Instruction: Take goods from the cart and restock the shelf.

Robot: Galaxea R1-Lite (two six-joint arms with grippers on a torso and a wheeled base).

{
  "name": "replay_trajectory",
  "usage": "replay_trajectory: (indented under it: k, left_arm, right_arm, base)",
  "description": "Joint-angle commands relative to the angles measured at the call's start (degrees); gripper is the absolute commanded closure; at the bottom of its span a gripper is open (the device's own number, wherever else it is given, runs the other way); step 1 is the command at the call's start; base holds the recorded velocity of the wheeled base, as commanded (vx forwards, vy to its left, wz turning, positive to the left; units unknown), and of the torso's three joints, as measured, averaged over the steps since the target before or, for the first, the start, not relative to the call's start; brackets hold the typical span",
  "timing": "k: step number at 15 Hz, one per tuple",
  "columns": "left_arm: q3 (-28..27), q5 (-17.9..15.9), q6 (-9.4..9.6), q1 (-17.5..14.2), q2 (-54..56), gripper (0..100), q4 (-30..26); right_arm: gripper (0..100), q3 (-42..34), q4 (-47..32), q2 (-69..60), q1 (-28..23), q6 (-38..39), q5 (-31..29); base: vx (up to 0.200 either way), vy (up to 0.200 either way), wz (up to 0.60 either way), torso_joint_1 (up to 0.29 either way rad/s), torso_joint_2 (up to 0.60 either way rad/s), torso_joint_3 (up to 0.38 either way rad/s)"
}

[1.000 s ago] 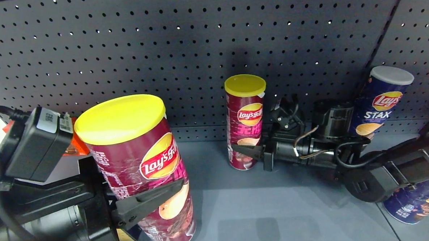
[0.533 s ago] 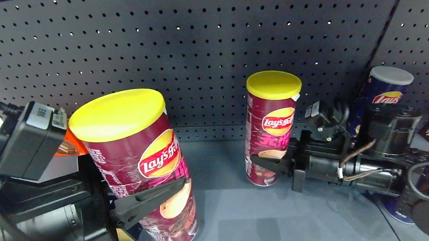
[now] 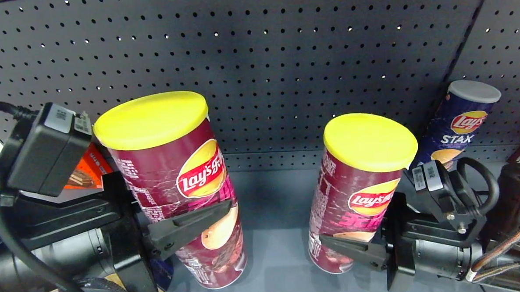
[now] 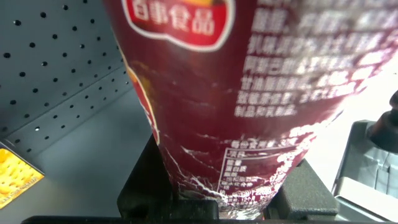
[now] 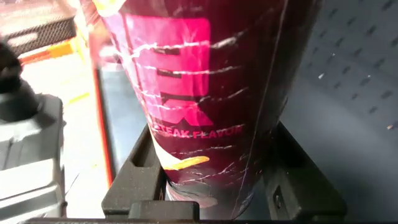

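Maroon with a yellow lid, that's the chip can (image 3: 173,167) in your left gripper (image 3: 189,226), jaws clamped on its lower half, one black finger (image 3: 189,223) crossing the front of the label. It leans a little, lid toward the left, over the left part of the grey shelf (image 3: 277,250); whether its base touches the shelf, you cannot tell. Over to your right gripper (image 3: 347,245): jaws closed on a second maroon can (image 3: 358,190), also yellow-lidded, gripped low near its base and tilted, its lid leaning to the right. The two cans are well apart, with bare shelf between them. From the left wrist you see the can's (image 4: 230,93) printed side filling the gap between the jaws; from the right wrist, the other can (image 5: 205,93) sits the same way. Behind, a dark pegboard (image 3: 256,54) backs the shelf. A blue can (image 3: 458,124) with a grey lid stands at the far right against it. An orange packet (image 3: 83,171) peeks out behind the left arm.
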State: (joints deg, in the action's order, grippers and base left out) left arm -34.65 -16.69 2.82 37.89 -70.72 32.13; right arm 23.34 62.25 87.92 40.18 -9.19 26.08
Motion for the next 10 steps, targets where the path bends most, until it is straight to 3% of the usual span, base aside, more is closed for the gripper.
replay_trajectory:
  k: [1,10]
  left_arm:
    - [-0.1,0.1,0.08,0.0,-1.2,100,0.1]
    - [0.2,0.6,0.08,-0.5,-1.1,100,0.0]
  right_arm:
    - [100,-2.2,0.7,0.3,0.2,0.1,0.0]
    - [100,-2.2,4.6,5.1,2.7,0.8,-2.2]
  base:
    - [0.0,0.0,0.0,0.0,0.0,0.0]
    - [0.0,0.0,0.0,0.0,0.0,0.0]
